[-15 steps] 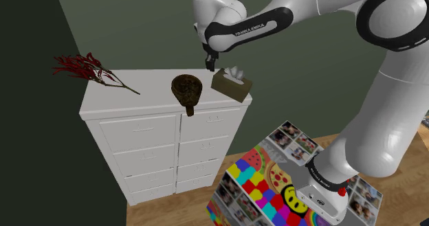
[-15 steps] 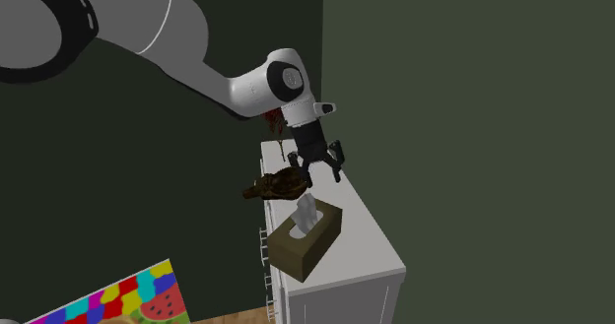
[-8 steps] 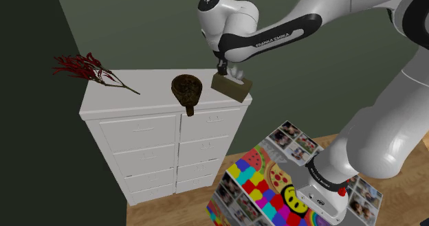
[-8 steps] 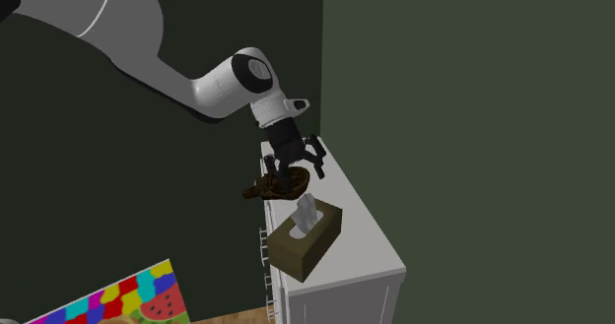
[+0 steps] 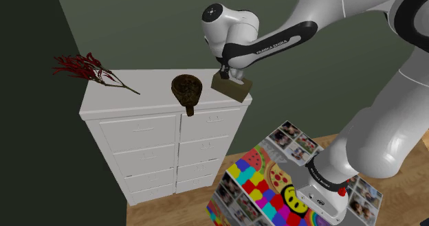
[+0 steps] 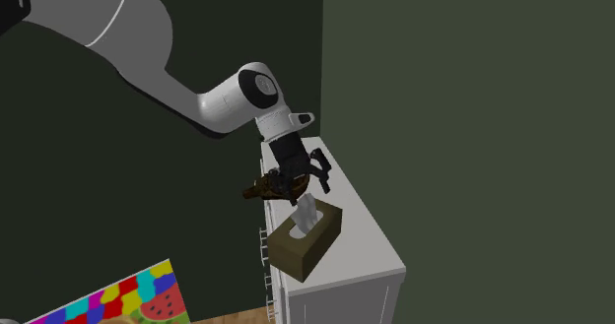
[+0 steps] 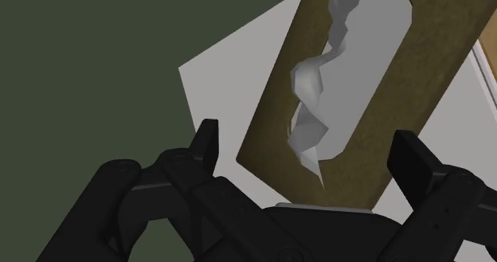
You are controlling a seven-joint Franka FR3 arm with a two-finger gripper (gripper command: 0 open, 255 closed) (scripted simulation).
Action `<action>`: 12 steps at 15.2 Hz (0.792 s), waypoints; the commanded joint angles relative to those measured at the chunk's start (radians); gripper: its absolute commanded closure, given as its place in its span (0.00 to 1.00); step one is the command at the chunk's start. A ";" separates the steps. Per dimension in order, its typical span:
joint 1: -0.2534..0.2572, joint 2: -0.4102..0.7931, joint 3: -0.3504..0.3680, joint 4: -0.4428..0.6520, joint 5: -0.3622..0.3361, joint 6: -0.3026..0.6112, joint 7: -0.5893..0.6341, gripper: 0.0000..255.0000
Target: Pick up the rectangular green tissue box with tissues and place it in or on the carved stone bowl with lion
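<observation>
tissue box (image 7: 446, 61) olive-brown, under wide-open tool (image 7: 307, 141); arm (image 5: 271, 44) lettering reads "franka emika".

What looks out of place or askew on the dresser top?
The dark brown carved bowl juts past the white dresser's front edge, and the red twiggy sprig overhangs its end. The olive-brown tissue box sits skewed to the edges.
</observation>
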 commanded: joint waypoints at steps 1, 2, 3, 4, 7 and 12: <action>-0.001 0.002 -0.001 -0.001 -0.002 0.003 0.001 0.00; -0.001 0.002 -0.001 -0.001 -0.002 0.003 0.001 0.00; -0.001 0.002 -0.001 -0.001 -0.002 0.003 0.001 0.00; -0.001 0.002 -0.001 -0.001 -0.002 0.003 0.001 0.00; -0.001 0.001 -0.001 -0.001 -0.001 0.003 0.001 1.00; -0.001 0.002 -0.001 -0.001 -0.002 0.003 0.001 1.00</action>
